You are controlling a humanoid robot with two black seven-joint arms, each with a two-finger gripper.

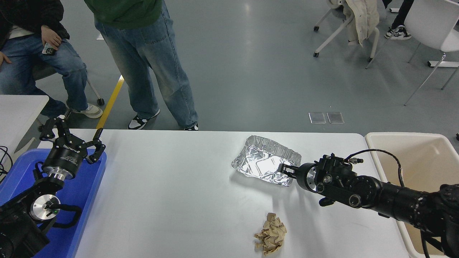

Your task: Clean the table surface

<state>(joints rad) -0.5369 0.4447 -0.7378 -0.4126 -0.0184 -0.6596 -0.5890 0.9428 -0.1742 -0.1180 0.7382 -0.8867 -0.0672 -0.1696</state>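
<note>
The white table surface [172, 186] fills the middle of the head view. A crumpled silver foil tray [263, 161] lies on it right of centre. My right gripper [287, 169] comes in from the right, and its fingers close on the tray's near right rim. A ball of crumpled brown paper [270, 233] lies near the table's front edge, apart from the gripper. My left gripper [71, 139] is parked at the lower left above a blue plastic tray [89, 193], open and empty.
A beige bin [423, 157] stands against the table's right end. A smaller white tabletop [19, 107] is at the far left. Three people are partly visible beyond the far edge, one standing [143, 71], one seated and one with only the legs showing. Chairs stand at the back right.
</note>
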